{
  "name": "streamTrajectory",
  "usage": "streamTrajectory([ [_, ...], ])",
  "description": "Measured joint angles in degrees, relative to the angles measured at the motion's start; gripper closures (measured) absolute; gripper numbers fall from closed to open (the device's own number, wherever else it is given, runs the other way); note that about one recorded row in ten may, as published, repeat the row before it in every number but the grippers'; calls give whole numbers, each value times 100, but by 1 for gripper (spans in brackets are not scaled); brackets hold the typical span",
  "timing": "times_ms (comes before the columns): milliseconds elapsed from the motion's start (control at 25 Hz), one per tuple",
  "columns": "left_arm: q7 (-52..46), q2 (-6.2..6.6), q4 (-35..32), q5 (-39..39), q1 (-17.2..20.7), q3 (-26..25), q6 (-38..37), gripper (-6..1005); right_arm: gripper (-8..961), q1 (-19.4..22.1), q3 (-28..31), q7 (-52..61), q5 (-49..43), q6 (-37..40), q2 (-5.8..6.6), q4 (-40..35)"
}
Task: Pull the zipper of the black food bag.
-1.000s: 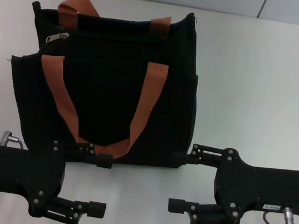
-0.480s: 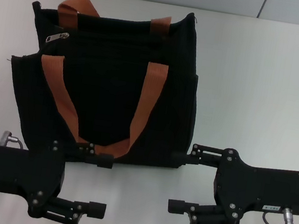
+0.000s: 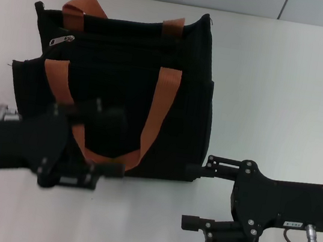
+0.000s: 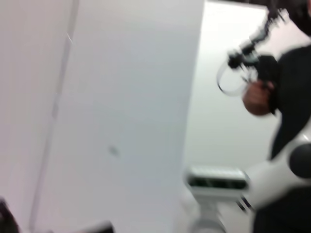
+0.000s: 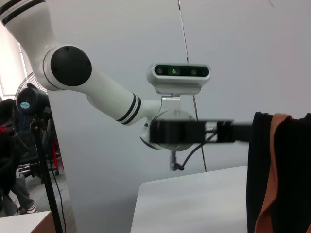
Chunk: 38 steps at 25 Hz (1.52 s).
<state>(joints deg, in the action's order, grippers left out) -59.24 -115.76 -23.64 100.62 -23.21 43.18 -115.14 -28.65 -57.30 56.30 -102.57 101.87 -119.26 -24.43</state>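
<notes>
1. The black food bag (image 3: 124, 85) stands upright on the white table (image 3: 286, 97), its near orange-brown strap hanging down its front face.
2. The left pincer (image 3: 95, 138) is in front of the near-left part of the bag, blurred; one finger (image 3: 99, 111) is in the air in front of the black fabric beside the near strap, the other (image 3: 86, 174) at the bag's near edge. Its jaws stand apart, with nothing between them that can be made out.
3. The zipper (image 3: 62, 40) is a small silver tab at the left end of the zip line, beyond the left pincer and well apart from it.
4. The right pincer (image 3: 196, 196) rests over the table, just beside the bag's near-right corner. Its fingers are spread wide and empty, the far finger (image 3: 219, 164) close to the bag's corner; touching or not cannot be told.
5. The right wrist view shows the bag's black side and an orange strap at one edge, and a blurred black gripper farther off.
</notes>
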Motion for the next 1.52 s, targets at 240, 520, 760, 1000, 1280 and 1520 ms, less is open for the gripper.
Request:
streamTrajectory([
  [240, -61, -125, 27, -916, 58, -366, -4, 167, 163, -8, 0, 11, 0, -66, 0, 0],
  [520, -248, 75, 46, -2210, 454, -910, 399, 168, 163, -16, 0, 11, 0, -80, 0, -13],
  [760, -299, 554, 49, -1810, 687, -933, 1544, 168, 163, -55, 0, 11, 0, -80, 4, -15],
  [1000, -263, 758, -17, -1052, 721, -973, 1800, 168, 164, -58, 0, 22, 0, -80, 9, -28],
  [1280, 67, 582, -232, -90, 455, -940, 1997, 169, 164, -71, 9, 25, 0, -80, 9, -44],
  [1520, 477, 458, -285, -93, 281, -1009, 2543, 169, 164, -70, 9, 27, 0, -121, 9, -44],
])
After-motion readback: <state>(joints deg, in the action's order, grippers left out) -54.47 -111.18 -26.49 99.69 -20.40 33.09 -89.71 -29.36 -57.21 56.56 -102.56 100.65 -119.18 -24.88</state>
